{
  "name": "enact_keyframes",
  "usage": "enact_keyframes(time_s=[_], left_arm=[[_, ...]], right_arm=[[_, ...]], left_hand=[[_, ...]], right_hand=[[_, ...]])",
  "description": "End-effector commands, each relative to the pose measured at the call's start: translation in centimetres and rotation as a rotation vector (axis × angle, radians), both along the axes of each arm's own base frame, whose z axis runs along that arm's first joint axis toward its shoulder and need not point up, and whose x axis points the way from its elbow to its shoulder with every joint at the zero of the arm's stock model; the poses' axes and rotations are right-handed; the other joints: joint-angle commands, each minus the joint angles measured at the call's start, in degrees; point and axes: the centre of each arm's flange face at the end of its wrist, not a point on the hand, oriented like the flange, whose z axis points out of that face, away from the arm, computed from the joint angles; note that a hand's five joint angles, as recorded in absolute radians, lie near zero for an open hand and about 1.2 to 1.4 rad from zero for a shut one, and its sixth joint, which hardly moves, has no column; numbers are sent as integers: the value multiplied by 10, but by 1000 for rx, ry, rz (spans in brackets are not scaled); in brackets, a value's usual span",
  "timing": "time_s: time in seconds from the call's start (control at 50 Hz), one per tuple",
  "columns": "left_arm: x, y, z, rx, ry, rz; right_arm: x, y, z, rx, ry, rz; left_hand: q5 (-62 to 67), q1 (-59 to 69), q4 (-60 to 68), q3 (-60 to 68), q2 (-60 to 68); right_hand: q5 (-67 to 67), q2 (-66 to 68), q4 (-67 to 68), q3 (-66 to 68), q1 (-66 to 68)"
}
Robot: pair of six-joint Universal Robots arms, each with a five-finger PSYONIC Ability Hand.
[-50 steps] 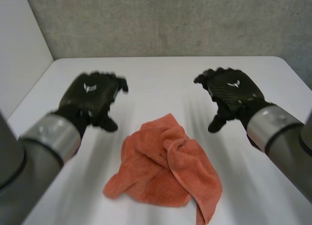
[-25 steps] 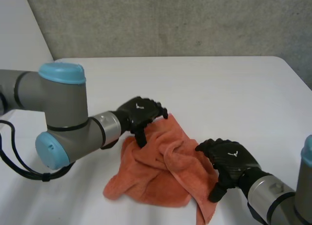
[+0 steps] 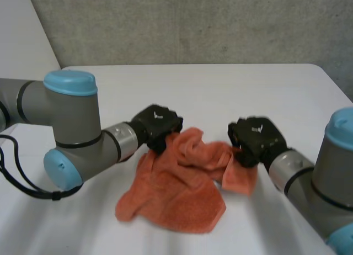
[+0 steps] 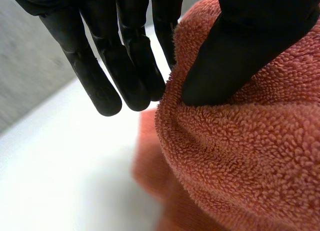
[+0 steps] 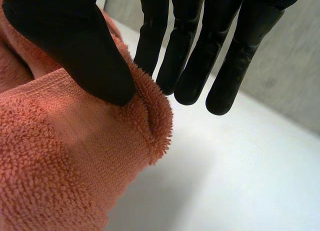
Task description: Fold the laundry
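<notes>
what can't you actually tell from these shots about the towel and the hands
- Head view: the backs of the left hand and right hand hide where their fingers meet the orange towel.
- Head view: the towel's corners are buried in its own crumpled folds, so whether either hand holds a true corner is unclear.
- Both wrist views: most of the towel is cut off by the frame edge.

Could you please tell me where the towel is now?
In the head view, the towel lies crumpled on the table; the left hand pinches its far-left edge, the right hand its right edge.
</notes>
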Motion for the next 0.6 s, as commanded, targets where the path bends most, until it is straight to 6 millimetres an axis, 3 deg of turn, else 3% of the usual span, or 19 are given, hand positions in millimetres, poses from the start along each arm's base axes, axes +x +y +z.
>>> enact_keyframes(time_s=[0.02, 0.08, 0.1, 0.12, 0.16, 0.24, 0.38, 0.46, 0.5, 0.52, 0.54, 0.6], left_arm=[[1, -19, 29, -156, 110, 115], [4, -11, 20, -124, 95, 102], [6, -6, 12, -100, 80, 96], [7, -4, 9, -88, 72, 93], [8, 0, 2, -65, 60, 86], [7, 4, -9, -30, 53, 57], [0, 0, -35, 30, 45, 20], [-1, -2, -47, 52, 33, 20], [-3, -4, -49, 46, 34, 18], [-5, -9, -46, 29, 45, 24], [-6, -12, -43, 11, 55, 28], [-15, -35, -17, -131, 122, 68]], right_arm=[[3, -10, 57, -220, -1, 3], [3, -7, 55, -207, 3, 8], [2, -6, 51, -189, 10, 6], [2, -6, 51, -189, 10, 5], [0, -3, 44, -162, 23, 7], [-3, 3, 34, -123, 46, 14], [-6, 9, 25, -92, 69, 20], [-12, 1, 26, -104, 79, 2], [-14, -6, 31, -123, 79, 0], [-15, -11, 35, -144, 75, 4], [-14, -14, 38, -158, 71, 8], [-7, -28, 57, -235, 56, 17]], left_hand=[[149, 193, 117, 121, 118], [128, 172, 96, 100, 97], [-130, -86, -162, -159, -162], [-273, -229, -305, -301, -304], [-440, -396, -472, -468, -471], [-453, -409, -484, -481, -484], [-444, -400, -476, -472, -475], [-402, -358, -434, -430, -434], [-181, -137, -213, -209, -212], [68, 112, 36, 40, 37], [148, 192, 117, 120, 117], [149, 193, 117, 121, 118]], right_hand=[[158, 131, 120, 126, 254], [158, 131, 120, 126, 254], [158, 131, 120, 126, 254], [158, 131, 120, 126, 254], [158, 131, 120, 126, 254], [158, 131, 120, 126, 254], [158, 131, 120, 126, 254], [158, 131, 120, 126, 254], [158, 131, 120, 126, 254], [158, 131, 120, 126, 254], [158, 131, 120, 126, 254], [158, 131, 120, 126, 254]])
